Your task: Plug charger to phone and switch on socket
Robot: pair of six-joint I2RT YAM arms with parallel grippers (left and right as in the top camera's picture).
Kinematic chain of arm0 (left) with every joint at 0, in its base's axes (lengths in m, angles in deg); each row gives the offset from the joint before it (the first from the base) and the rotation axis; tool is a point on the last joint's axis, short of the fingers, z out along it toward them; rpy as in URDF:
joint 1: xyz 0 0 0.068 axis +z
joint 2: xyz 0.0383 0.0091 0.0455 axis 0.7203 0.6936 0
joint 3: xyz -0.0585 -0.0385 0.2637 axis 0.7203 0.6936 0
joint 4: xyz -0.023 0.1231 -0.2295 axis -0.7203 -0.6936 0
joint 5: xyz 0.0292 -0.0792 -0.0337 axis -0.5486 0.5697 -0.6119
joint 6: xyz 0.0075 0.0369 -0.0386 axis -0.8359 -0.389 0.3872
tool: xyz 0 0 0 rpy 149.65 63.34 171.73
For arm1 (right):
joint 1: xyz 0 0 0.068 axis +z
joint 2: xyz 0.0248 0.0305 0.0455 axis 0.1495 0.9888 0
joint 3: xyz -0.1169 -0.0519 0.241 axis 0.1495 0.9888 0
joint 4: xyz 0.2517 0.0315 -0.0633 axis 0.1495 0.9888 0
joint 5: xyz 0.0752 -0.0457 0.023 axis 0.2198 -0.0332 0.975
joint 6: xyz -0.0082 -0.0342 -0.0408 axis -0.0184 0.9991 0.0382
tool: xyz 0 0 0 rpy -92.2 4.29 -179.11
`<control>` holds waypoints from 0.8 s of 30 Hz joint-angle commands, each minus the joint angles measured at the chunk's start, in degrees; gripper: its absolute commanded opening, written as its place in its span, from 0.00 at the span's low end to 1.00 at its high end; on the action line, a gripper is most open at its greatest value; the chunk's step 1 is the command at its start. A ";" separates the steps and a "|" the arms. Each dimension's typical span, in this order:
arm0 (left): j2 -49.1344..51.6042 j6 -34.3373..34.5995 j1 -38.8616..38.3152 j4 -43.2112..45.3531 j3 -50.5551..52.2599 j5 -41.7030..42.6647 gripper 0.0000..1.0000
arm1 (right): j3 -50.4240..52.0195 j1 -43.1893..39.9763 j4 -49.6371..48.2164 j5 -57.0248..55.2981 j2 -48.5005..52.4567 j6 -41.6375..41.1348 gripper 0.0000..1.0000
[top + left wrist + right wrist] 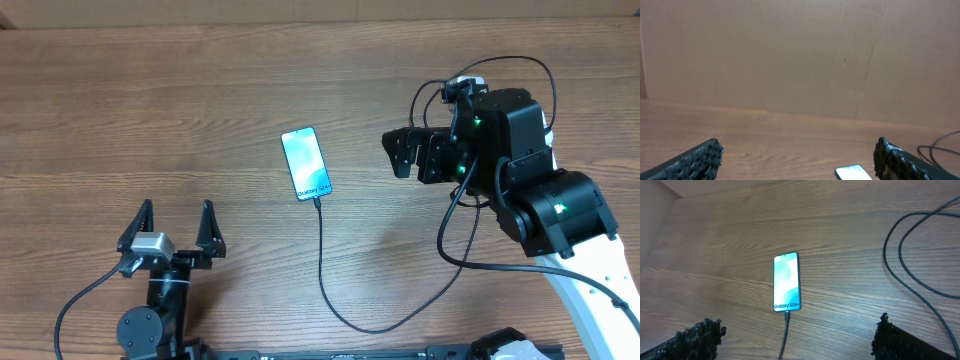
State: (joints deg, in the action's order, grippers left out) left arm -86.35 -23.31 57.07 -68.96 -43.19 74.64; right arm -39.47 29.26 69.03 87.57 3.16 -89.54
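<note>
The phone (305, 164) lies flat in the middle of the brown, streaky wood table (130, 90), and its smooth screen glows blue. The thin, bendy black charger (322, 260) looks plugged into its near end, so that part seems done. No socket shows, so I think the switch is left to do. The left gripper (176, 215) and the right gripper (393, 153) are both wide open and hold nothing.

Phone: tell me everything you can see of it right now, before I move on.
The phone is a slim rectangle with dark edges. It lies flat, screen up, on the wooden table, slightly askew to the table's edges. Its screen is lit light blue and white, with "Galaxy S24+" near the end closest to the robot. The charger, a thin black cable, meets the middle of that same end, so it looks plugged in. Nothing else touches it.
</note>
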 commanded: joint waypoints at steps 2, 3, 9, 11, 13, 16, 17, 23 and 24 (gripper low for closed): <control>-0.70 -0.94 0.37 1.75 1.88 -1.70 1.00 | -0.24 0.22 -0.28 -0.13 -0.48 0.26 1.00; -0.72 -0.42 0.37 1.79 1.88 -2.21 1.00 | -0.24 0.22 -0.28 -0.13 -0.48 0.26 1.00; -0.72 5.01 0.37 -0.04 1.88 -8.72 1.00 | -0.24 0.22 -0.28 -0.13 -0.48 0.26 1.00; -0.72 5.05 0.37 -5.01 1.88 -9.49 1.00 | -0.24 0.22 -0.28 -0.13 -0.48 0.26 1.00; -0.72 5.05 0.37 -9.29 1.88 -9.46 0.99 | -0.24 0.22 -0.28 -0.13 -0.48 0.26 1.00; -0.72 4.52 0.35 -11.30 1.86 -9.49 1.00 | -0.24 0.22 -0.28 -0.13 -0.48 0.26 1.00; -0.72 4.52 0.35 -11.32 1.86 -9.46 1.00 | -0.24 0.22 -0.28 -0.13 -0.48 0.26 1.00; -0.72 4.55 0.37 -11.19 1.86 -9.51 0.99 | -0.24 0.22 -0.28 -0.13 -0.48 0.26 1.00; -0.72 4.55 0.37 -11.17 1.86 -9.51 1.00 | -0.24 0.22 -0.28 -0.13 -0.48 0.26 1.00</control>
State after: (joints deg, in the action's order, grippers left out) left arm -86.48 -19.29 57.07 -79.91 -41.55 65.96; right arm -39.47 29.26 69.03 87.57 3.16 -89.54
